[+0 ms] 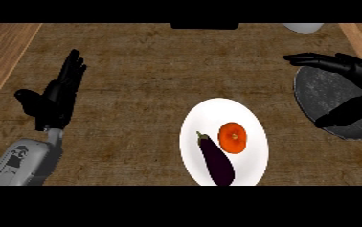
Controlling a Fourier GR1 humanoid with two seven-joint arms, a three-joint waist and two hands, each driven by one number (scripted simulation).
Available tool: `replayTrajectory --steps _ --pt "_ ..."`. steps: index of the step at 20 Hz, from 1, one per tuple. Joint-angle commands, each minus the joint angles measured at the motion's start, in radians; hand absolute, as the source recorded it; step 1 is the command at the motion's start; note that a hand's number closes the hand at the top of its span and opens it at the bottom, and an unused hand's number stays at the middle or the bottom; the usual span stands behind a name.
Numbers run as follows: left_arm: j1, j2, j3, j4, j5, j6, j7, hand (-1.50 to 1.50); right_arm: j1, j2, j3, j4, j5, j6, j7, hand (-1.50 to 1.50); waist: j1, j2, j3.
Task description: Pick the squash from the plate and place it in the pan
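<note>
While the squash [232, 137] is seen lying on the white plate [194, 125], nothing is held by either hand, so the pick is judged not yet made. The squash shows as a round orange body just right of the plate's middle. A dark purple eggplant [216, 159] lies close beside it on its left, running toward the plate's near rim; whether the two touch cannot be told. The plate is set on the brown counter [141, 68], and the dark grey pan [314, 89] is found to its right, near the view's right edge, part of it cut off by the frame.

The right hand [329, 63] is seen above the pan's far rim with fingers spread and relaxed, and a further dark part of the hand or arm lies across the pan's near side. The left hand [60, 94] is held open, fingers up, at the view's left, at rest.

To do the step well, the right hand is best brought over the squash from the right and from above, so that the eggplant is not nudged. The fingers are best closed round the squash's widest part, since a round body may roll. A straight lift is advised before the short carry to the pan.
</note>
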Motion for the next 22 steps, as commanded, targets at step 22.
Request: replayTrajectory --steps 22 --pt "0.022 -0.063 0.076 -0.053 -0.101 -0.029 0.065 0.00 -0.060 0.124 0.057 -0.419 0.035 0.260 0.358 -1.50 -0.019 -0.005 0.000"
